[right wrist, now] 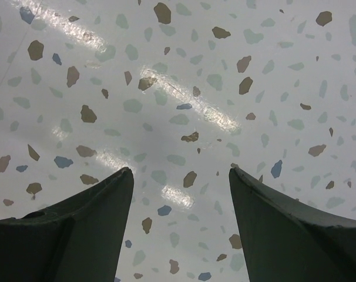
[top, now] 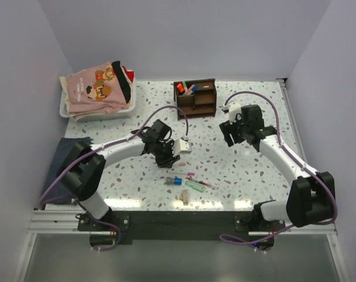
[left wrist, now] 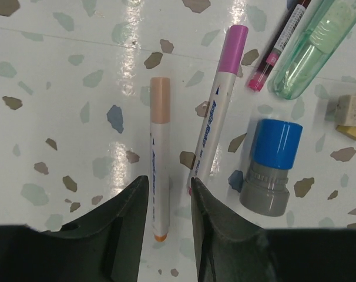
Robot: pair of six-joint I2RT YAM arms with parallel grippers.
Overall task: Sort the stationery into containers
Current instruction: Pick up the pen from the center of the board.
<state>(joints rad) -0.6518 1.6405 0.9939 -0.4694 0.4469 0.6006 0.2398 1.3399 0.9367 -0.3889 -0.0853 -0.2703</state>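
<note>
Dark brown wooden desk organizer (top: pixel 195 100), upright at the table's far side. An orange highlighter (top: pixel 180 89) and a blue-tipped pen (top: pixel 191 89) stand in its left part.

Lying flat on the table:
- white beige-capped marker (left wrist: pixel 159 170), just beside a white pink-capped marker (left wrist: pixel 218 111)
- thin pink pen (left wrist: pixel 276 53), just beside a translucent mint green marker (left wrist: pixel 307 50)
- blue-capped grey cylinder (left wrist: pixel 272 167), near these

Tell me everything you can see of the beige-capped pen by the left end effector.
The beige-capped pen is a slim marker with a white barrel printed in blue lettering, a peach-beige cap on its far end and a small orange plug on its near end. It looks like plastic. It lies flat on the speckled table. Its near end sits between the open fingers of the left end effector, unclamped. The pink-capped pen lies close beside it, a gap between them.
</note>
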